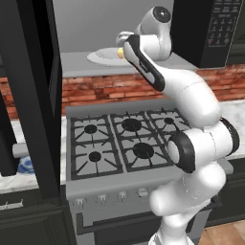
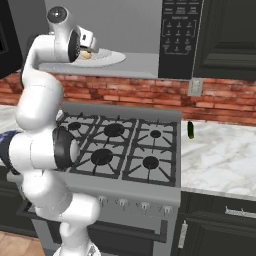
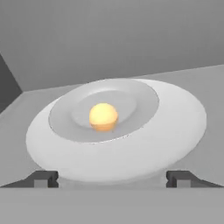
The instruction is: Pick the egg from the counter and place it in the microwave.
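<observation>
Now the egg (image 3: 103,117) is lying in the middle hollow of the white round plate (image 3: 175,131) inside the microwave (image 2: 180,40), on the grey floor of the appliance. The gripper (image 3: 112,178) is hanging just in front of the plate; its two fingertips (image 3: 43,178) are standing wide apart, released, with nothing between them, and the egg is lying apart from them, further in. In the left base view the arm is reaching up over the stove (image 1: 119,143) into the open microwave, and a small yellow part of the egg (image 1: 120,53) is showing beside the wrist. In the right base view the egg (image 2: 86,55) is sitting on the plate (image 2: 110,60) just beside the hand. A dark green vegetable (image 2: 190,129) is lying on the counter (image 2: 225,160), to the right of the stove, near the brick wall.
</observation>
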Motion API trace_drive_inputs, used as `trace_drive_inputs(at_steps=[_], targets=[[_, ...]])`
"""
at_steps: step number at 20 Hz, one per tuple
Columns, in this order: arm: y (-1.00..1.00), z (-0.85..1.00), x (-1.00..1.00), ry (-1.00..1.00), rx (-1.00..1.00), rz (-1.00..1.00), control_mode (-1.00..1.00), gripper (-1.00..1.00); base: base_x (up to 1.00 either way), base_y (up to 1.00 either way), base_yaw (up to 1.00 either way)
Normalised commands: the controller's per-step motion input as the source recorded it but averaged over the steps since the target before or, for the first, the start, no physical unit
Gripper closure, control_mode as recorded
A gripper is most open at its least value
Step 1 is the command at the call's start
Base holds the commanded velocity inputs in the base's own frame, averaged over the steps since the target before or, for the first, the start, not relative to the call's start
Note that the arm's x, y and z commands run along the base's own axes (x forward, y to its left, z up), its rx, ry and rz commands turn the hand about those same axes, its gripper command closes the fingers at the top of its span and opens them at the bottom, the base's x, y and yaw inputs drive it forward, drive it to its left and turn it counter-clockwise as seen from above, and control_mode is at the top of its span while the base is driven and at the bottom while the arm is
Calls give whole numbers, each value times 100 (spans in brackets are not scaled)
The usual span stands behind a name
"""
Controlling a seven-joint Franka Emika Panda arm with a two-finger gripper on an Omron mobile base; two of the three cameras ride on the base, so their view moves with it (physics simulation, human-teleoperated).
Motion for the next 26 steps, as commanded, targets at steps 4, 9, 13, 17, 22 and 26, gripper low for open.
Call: trace_drive_inputs(at_steps=[4,9,13,17,22,26], targets=[[-23,-66,-100,-17,1,0,-100,-100,0,0,0],[-4,-58,-100,-6,0,0,-100,-100,0,0,0],[0,-83,-100,-2,-1,0,-100,-100,0,0,0],[2,-97,-100,0,-5,0,-100,-100,0,0,0],[4,-100,-100,1,-7,0,-100,-100,0,0,0],[4,-99,-100,15,-3,0,-100,-100,0,0,0]])
